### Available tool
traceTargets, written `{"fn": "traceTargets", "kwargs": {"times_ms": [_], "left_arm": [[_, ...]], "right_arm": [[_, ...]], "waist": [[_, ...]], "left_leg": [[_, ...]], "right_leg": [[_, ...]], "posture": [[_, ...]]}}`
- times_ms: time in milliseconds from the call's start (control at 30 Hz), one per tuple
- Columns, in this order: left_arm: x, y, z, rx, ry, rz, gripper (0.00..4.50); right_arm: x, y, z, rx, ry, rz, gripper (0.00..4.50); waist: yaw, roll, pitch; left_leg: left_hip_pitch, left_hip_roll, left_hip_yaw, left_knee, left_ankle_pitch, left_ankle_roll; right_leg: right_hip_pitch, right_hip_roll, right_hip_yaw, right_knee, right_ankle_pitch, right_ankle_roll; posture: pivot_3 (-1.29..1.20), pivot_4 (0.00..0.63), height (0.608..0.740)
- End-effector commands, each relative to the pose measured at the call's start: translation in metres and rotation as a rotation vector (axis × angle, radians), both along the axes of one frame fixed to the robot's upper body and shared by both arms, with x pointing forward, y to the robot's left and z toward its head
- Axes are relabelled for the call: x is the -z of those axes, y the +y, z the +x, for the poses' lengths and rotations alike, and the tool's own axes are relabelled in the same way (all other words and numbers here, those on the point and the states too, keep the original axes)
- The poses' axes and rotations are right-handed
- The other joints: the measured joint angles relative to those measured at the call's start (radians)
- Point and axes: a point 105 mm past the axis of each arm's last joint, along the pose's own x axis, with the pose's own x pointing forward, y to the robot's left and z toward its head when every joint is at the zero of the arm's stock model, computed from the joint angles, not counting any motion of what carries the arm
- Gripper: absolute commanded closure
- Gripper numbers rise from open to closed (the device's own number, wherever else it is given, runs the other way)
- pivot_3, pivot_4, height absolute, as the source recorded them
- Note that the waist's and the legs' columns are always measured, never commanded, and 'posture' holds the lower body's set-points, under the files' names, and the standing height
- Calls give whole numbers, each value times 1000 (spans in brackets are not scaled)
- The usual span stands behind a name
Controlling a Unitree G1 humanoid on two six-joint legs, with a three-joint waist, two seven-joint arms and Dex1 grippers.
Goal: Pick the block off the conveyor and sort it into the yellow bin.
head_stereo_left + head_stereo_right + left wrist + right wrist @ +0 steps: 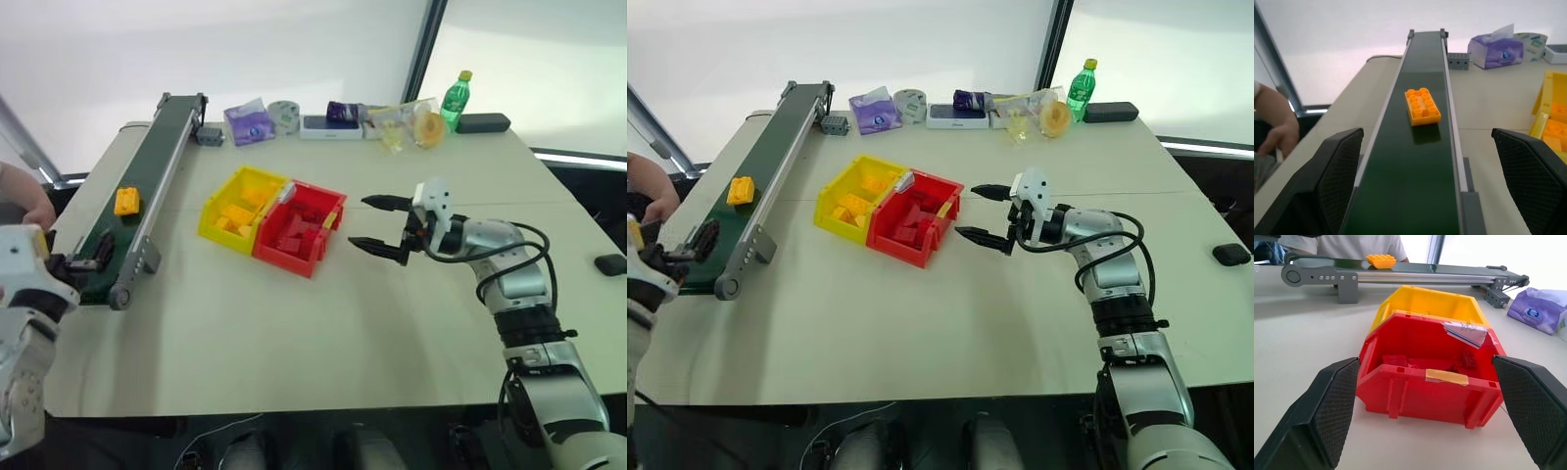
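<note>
Orange block (126, 201) on conveyor (147, 176) at left, above wide-open, empty left gripper (83, 260), apart, right gripper (377, 225) open, empty

One conveyor (147, 186) ran along the table (323, 323), and one yellow-orange block (126, 201) lay on its belt. Two bins stood joined side by side: one yellow bin (217, 210) and one red bin (294, 257). Several yellow bricks lay in the yellow bin and several red ones in the red bin; neither heap could be counted exactly. Two tools were in view, the left tool (688, 247) and the right tool (384, 225), each with two black fingers. At the table's far edge stood one green bottle (454, 98), one purple tissue pack (247, 121) and one roll of tape (284, 116). One person's hand (29, 204) showed beside the conveyor.
</note>
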Motion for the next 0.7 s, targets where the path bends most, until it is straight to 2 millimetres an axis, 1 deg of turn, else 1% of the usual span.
{"fn": "traceTargets", "kwargs": {"times_ms": [33, 100, 200, 267, 333, 400, 533, 567, 633, 700], "left_arm": [[-4, 5, 9, -19, 68, -5, 65], [-7, 13, 14, -52, 92, 1, 65], [-8, 15, 20, -36, 110, -15, 65], [-6, 21, 23, -61, 132, -8, 65], [0, 25, 27, -65, 168, -4, 65], [-1, 21, 30, -35, 149, -70, 65], [8, 19, 32, -13, 197, -72, 65], [9, 19, 32, -11, 199, -70, 297], [10, 19, 31, -16, 200, -79, 931], [13, 21, 29, -21, 218, -91, 1965]], "right_arm": [[-19, 2, -3, -12, -71, 17, 0], [-18, 2, -4, -9, -70, 18, 0], [-18, 1, -4, -5, -69, 20, 0], [-17, 1, -5, -3, -69, 18, 0], [-17, 1, -5, 0, -69, 21, 0], [-17, 2, -6, 0, -70, 21, 0], [-19, 4, -8, 1, -70, 23, 0], [-19, 4, -8, 1, -71, 22, 0], [-21, 4, -8, 2, -71, 24, 0], [-21, 4, -8, 4, -71, 22, 0]], "waist": [[-3, 0, 0], [-2, 0, 0], [-1, 0, 0], [-1, 0, 0], [-1, 0, 0], [-1, 0, 0], [1, 0, 0], [1, 0, 0], [0, 0, 0], [0, 0, 0]], "left_leg": [[0, 0, 0, 0, 0, 0], [0, 0, 0, 0, 0, 0], [0, 0, 0, 0, 0, 0], [0, 0, 1, 0, 0, 0], [0, 0, 0, 0, 0, -1], [0, 0, 1, 0, 0, -1], [0, 0, 1, 0, 0, 0], [0, 0, 1, 0, 0, -1], [0, 0, 1, 0, 0, -1], [0, 0, 1, 0, 0, -1]], "right_leg": [[0, 0, 0, 0, 0, 0], [0, 0, 0, 0, 0, 0], [0, 0, 0, 0, 0, 0], [0, 0, 0, 0, 0, 0], [0, 0, 0, 0, 0, 0], [0, 0, 0, 0, 0, 0], [0, -1, 0, 0, 0, 0], [0, -1, 0, 1, 0, 0], [-1, -1, 0, 1, 0, 0], [-1, -1, 0, 1, 0, 0]], "posture": [[0, 150, 740], [0, 150, 740], [0, 150, 740], [0, 150, 740], [0, 150, 740], [0, 150, 740], [0, 150, 740], [0, 150, 740], [0, 150, 740], [0, 150, 740]]}}
